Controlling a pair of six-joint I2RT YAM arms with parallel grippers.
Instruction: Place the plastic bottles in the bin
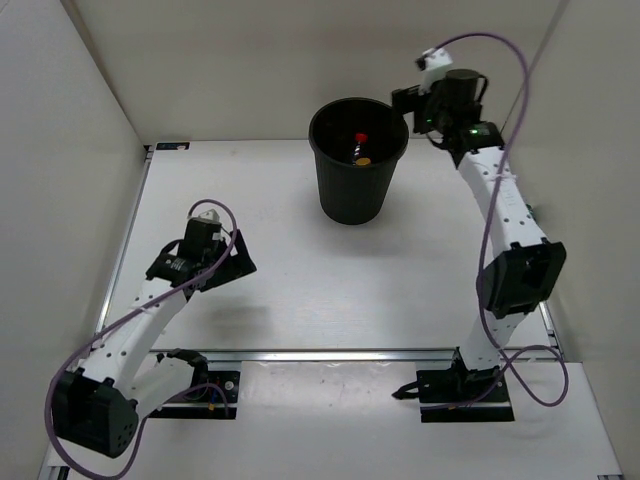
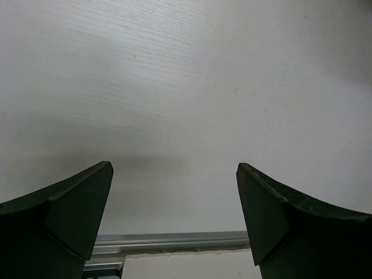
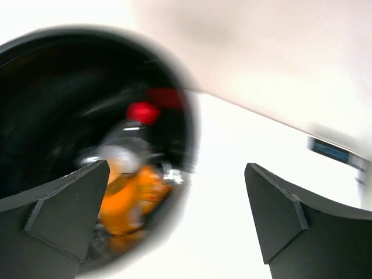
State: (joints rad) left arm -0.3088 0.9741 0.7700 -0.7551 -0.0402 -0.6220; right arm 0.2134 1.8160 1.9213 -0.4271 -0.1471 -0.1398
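1. Left gripper (image 2: 174, 168): fingers spread, empty, low over the table (image 1: 300, 290).
2. Bin (image 1: 350, 195): upright at far centre. The plastic bottles (image 3: 133, 192) lie inside; one orange and one red-capped are visible.
3. Right gripper (image 3: 177, 165): fingers spread, empty, beside the bin's rim. Risk: a careless retreat clips the rim and tips the bin.
4. Surroundings: matte white table and plain white walls (image 1: 90, 120).

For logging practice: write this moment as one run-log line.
left gripper open | right gripper open by tall black plastic bin | orange plastic bottle, red-capped bottle inside
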